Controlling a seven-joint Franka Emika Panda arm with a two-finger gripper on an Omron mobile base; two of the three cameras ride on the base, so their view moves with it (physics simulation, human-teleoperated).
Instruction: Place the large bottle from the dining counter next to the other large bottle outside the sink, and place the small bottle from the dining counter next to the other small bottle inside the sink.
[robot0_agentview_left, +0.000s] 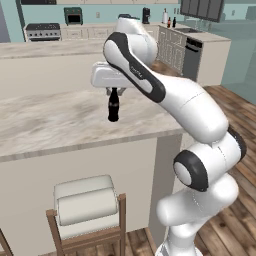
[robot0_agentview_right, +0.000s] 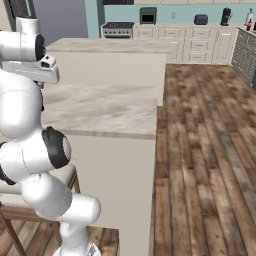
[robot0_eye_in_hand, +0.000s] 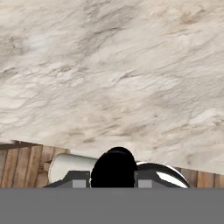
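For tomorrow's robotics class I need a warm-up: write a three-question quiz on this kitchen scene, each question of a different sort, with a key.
1. True or false: the tool is shut on the small bottle.
2. Multiple choice: the small bottle is over A) the sink, B) the dining counter, C) the floor.
3. Fill in: below the counter's near edge stands a cushioned ____.

Key: 1 true: the fingers grip the neck and the bottle hangs upright. 2 B: its base is in the air, clear of the marble top. 3 stool.
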